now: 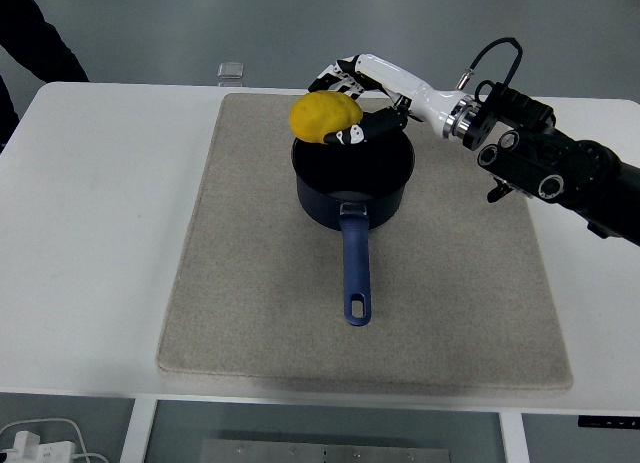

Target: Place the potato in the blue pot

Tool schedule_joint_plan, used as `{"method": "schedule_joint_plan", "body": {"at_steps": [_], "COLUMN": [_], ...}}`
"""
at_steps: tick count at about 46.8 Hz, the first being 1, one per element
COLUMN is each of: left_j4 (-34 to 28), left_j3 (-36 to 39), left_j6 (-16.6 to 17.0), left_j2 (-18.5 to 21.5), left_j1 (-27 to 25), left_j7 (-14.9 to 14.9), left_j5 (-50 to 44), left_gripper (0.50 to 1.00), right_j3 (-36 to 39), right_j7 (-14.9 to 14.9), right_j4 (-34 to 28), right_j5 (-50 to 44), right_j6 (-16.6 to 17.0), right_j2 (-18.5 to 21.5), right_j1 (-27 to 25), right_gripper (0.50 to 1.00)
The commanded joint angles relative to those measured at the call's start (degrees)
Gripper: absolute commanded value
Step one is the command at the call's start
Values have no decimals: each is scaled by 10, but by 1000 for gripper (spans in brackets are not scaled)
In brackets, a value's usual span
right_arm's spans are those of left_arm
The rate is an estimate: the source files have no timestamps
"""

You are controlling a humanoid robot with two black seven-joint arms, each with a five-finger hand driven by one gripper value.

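From the head view, the right arm reaches in from the right edge, stretched out leftward over the mat, its white-and-black right hand point(352, 101) clasped around the yellow potato point(326, 117). The potato hangs above the far-left rim of the blue pot point(353, 181), which stands on the beige mat point(250, 283), handle toward the near edge. No writing is legible.
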Motion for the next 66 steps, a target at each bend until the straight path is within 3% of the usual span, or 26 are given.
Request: {"method": "schedule_joint_plan", "body": {"at_steps": [1,24,27,28,33,34,60,66], "left_j4": [0,1,1,1,1,1,1,1], "left_j3": [0,-1,-1,-1,-1,-1,-1,-1], "left_j6": [0,0,0,0,0,0,0,0], "left_j2": [0,0,0,0,0,0,0,0], "left_j1": [0,0,0,0,0,0,0,0], "left_j7": [0,0,0,0,0,0,0,0], "left_j5": [0,0,0,0,0,0,0,0], "left_gripper": [996,996,996,996,996,996,996,996], "right_j3": [2,9,9,9,9,9,41,45], "right_j7": [0,0,0,0,0,0,0,0], "right_j4": [0,-3,-3,-3,-3,-3,-4,-4], "right_j5": [-1,1,3,3,2,2,22,61], "right_j6": [-1,-6,-6,-5,-4,-4,-1,2], "right_j2": [-1,1,-1,0,-1,-1,-8,-21], "right_j1": [-6,-29,-29,-29,-29,-29,-27,-24], "right_gripper": [500,500,712,762,917,925,930,930]}}
